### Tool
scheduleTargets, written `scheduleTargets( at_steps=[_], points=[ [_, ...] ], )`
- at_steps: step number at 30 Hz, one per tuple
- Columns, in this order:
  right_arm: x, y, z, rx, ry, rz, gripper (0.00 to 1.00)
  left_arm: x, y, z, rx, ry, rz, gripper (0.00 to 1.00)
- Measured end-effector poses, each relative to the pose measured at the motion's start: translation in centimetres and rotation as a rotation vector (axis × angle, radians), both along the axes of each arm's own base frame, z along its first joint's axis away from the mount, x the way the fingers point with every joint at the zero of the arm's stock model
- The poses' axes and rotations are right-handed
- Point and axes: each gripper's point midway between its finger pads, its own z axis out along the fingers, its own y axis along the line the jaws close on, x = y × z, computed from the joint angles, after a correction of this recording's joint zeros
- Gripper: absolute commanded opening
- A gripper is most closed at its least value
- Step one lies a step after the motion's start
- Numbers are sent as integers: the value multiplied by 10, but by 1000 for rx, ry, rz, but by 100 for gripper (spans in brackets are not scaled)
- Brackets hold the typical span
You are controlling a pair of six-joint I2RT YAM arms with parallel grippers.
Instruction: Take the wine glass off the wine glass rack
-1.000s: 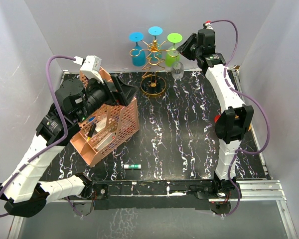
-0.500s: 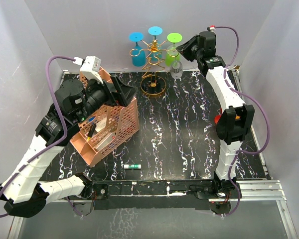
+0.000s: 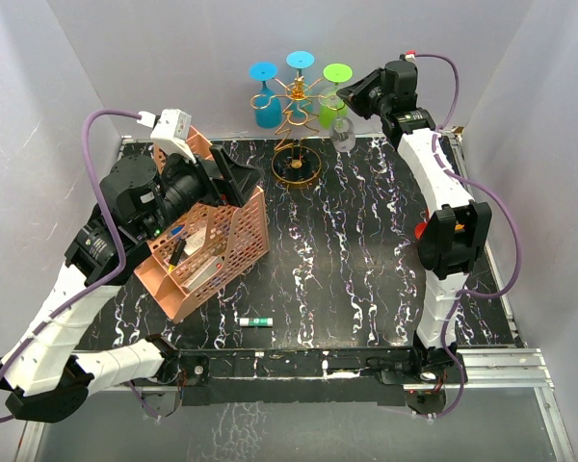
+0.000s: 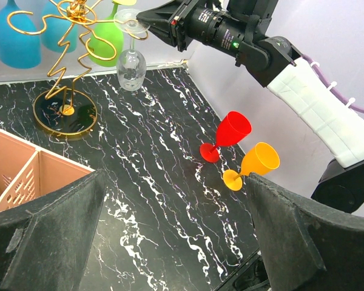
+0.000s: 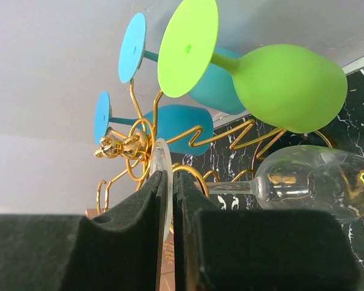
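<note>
The right gripper (image 5: 170,188) is clamped edge-on across the thin round foot of the clear wine glass (image 5: 312,182). The glass hangs inverted from a looped arm of the gold wine glass rack (image 4: 65,57) at the far edge of the desk (image 3: 366,250). Its long axis runs close to vertical, with the foot uppermost at the wire, the stem dropping from it, and the bowl and open rim pointing down toward the desk. A lime-green glass (image 5: 291,85) hangs just beside it, and blue glasses (image 3: 267,101) hang beyond on the other arms. The pinch covers only a narrow slice of smooth disc, so the glass could pivot or slide out between the jaws and fall rim-first onto the desk. The stem appears to sit within the wire loop, so a pull in the wrong direction would likely snag it and drag or tip the light rack. A wide swing could knock the bowl against the green neighbour. Well apart on the other side, the left gripper (image 4: 176,177) hovers with its jaws spread wide and empty above the pink mesh organizer (image 3: 212,252).
</note>
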Motion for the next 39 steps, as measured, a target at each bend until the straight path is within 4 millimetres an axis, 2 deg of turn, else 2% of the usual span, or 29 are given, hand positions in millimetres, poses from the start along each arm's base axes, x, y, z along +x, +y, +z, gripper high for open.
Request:
scheduleTargets(
  at_steps=[8, 20, 30, 39],
  points=[
    [0, 3, 4, 41, 5, 3, 8, 0, 0, 0, 0, 0, 0, 97],
    [0, 16, 20, 156, -16, 49, 8, 1, 1, 0, 1, -1, 6, 97],
    [6, 33, 2, 219, 35, 129, 8, 1, 1, 0, 4, -3, 7, 97],
    [-2, 36, 3, 232, 31, 155, 8, 1, 1, 0, 5, -3, 6, 97]
  ],
)
